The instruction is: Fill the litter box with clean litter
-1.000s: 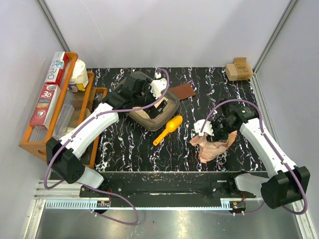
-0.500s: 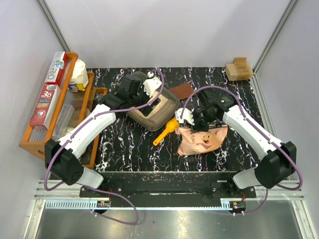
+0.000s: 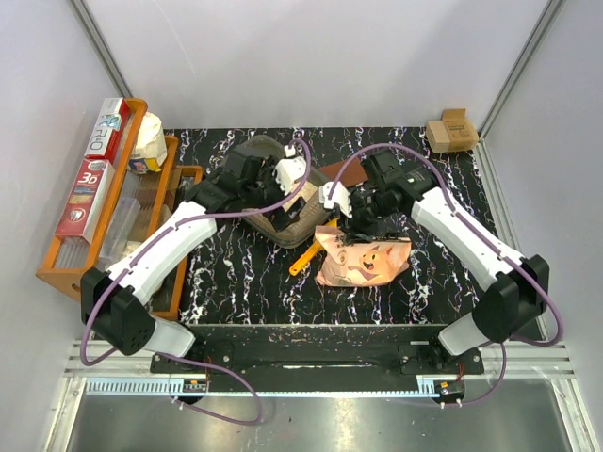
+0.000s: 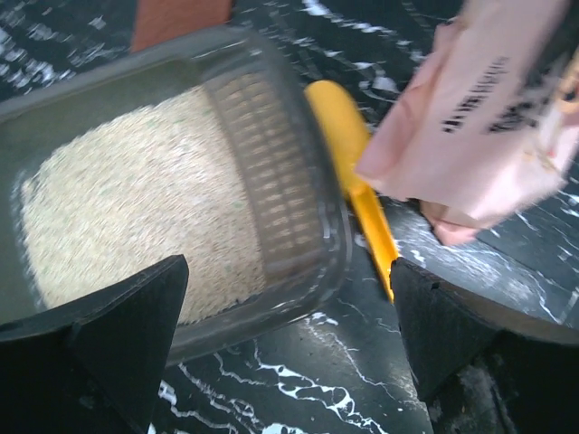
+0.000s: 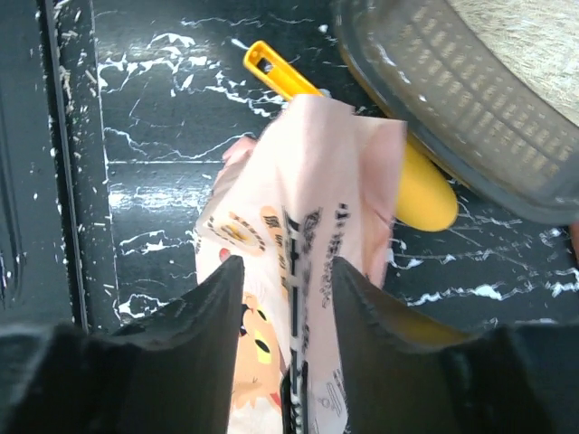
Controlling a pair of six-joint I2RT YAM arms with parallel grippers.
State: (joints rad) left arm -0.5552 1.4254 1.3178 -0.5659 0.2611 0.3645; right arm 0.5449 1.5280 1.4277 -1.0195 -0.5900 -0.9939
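White-shelled arms (image 3: 174, 247) with black joints and bases, each trailed by a looping purple cable (image 3: 391, 148).

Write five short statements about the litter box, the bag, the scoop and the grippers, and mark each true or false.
1. The litter box holds beige litter. True.
2. The right gripper grips the pink bag. True.
3. The yellow scoop lies inside the litter box. False: it lies on the table, beside the box.
4. The pink bag rests on top of the litter. False: it is outside the box, held next to it and over the scoop.
5. The left gripper has its fingers pressed together. False: they stand wide apart.
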